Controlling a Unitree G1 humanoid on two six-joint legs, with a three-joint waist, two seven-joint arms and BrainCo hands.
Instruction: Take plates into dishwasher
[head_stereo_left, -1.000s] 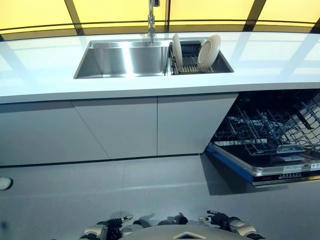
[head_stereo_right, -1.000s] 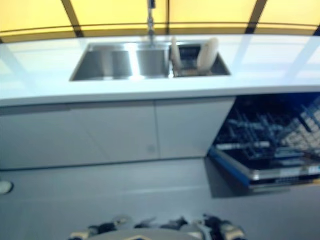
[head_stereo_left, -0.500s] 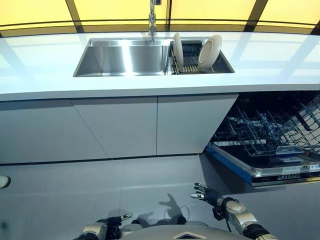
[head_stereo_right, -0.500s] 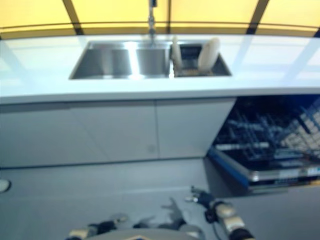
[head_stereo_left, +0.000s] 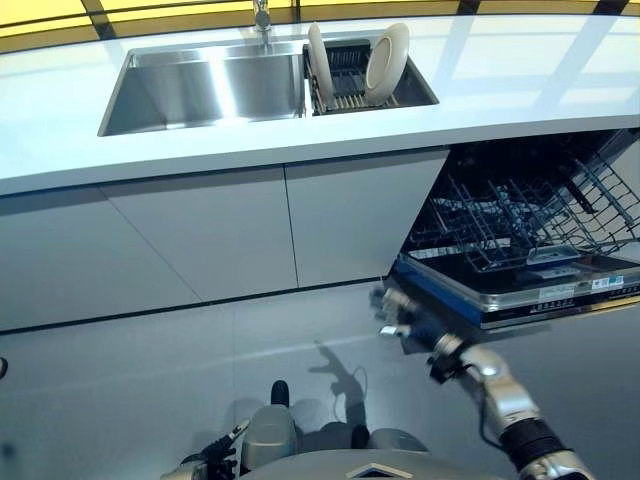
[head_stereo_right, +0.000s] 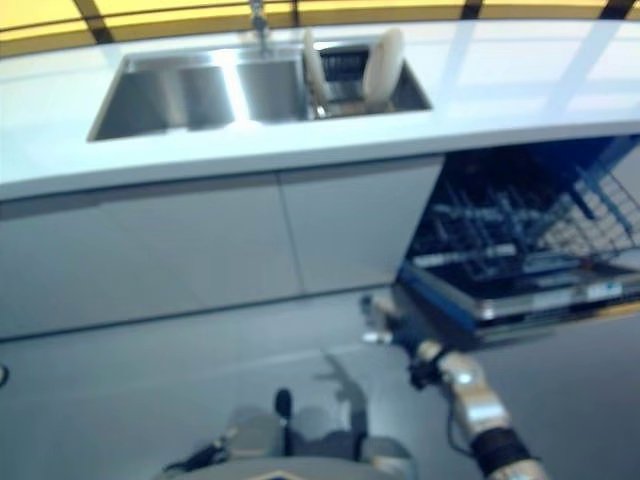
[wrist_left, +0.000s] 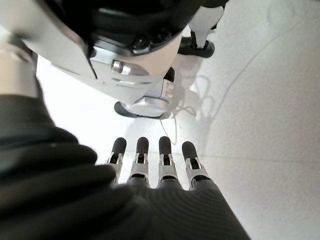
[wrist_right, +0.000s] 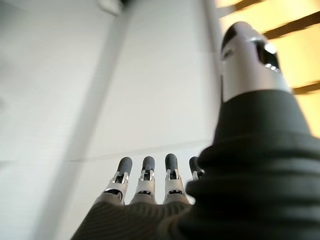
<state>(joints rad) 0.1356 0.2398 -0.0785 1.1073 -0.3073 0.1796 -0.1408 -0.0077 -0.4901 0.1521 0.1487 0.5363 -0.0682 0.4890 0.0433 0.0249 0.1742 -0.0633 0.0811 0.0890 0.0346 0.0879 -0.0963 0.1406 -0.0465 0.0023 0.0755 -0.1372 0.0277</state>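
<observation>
Two cream plates stand on edge in a rack in the right part of the sink: one on the rack's left, one leaning on its right. The dishwasher stands open under the counter at the right, its wire rack pulled out over the lowered door. My right hand is raised over the floor in front of the dishwasher door's left corner, fingers straight, empty. My left hand hangs low near my body, fingers straight, empty.
A steel sink basin with a tap is set in the long white counter. Closed white cabinet doors run below it. The lowered dishwasher door juts out over the grey floor.
The camera has come closer to the counter and shifted right. My right arm has risen and stretched forward toward the dishwasher door's left corner. The left hand stays low.
</observation>
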